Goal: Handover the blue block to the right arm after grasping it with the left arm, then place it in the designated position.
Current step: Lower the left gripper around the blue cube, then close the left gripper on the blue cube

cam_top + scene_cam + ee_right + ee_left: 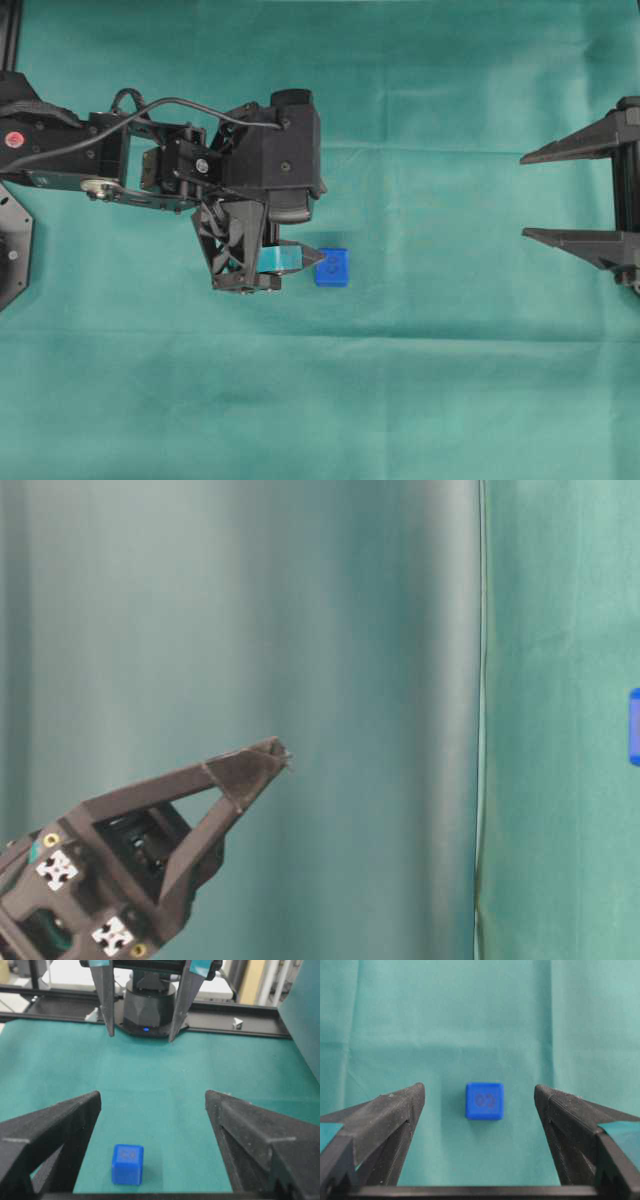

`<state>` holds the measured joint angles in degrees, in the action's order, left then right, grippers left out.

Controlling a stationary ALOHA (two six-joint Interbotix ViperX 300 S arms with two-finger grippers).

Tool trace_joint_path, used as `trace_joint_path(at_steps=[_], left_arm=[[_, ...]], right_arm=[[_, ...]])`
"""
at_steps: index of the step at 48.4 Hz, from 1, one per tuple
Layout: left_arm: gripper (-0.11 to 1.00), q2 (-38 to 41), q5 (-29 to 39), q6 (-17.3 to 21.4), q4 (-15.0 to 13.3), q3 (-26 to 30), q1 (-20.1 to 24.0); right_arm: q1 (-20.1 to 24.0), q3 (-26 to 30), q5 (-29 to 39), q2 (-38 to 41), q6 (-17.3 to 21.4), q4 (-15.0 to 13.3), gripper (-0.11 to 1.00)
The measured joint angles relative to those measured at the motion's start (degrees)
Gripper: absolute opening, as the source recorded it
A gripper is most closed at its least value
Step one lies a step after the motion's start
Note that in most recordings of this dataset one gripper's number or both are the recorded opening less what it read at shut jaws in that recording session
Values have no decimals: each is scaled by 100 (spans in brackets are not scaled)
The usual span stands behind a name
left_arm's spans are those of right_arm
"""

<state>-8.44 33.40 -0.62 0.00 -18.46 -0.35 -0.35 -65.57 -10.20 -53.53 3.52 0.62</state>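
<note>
On the green-draped table [450, 380], the left claw [480, 1105] hovers wide above the blue block [484, 1101]; lower squarely, centred, then close. The right claw [570, 195] waits wide.

Item: block [332, 267], set on the cloth-covered surface [450, 380], near the centre in the overhead view. Left arm [150, 160]: extended from the left edge, its hand [480, 1105] positioned above the block, which is seen between the two spread fingers, apart from both. Right hand [560, 195]: located at the right edge, well apart from the block, fingers spread and pointed toward the left arm.
</note>
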Motion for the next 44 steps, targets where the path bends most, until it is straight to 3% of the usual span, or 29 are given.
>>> trace_joint_path(at_steps=[31,44], left_arm=[[100,835,-888,0,0,-659,-9],[100,1257,-1362,0,9,-694,-9]], right_arm=[[0,0,-9,79,0,9,93],[0,0,0,88,0,9,93]])
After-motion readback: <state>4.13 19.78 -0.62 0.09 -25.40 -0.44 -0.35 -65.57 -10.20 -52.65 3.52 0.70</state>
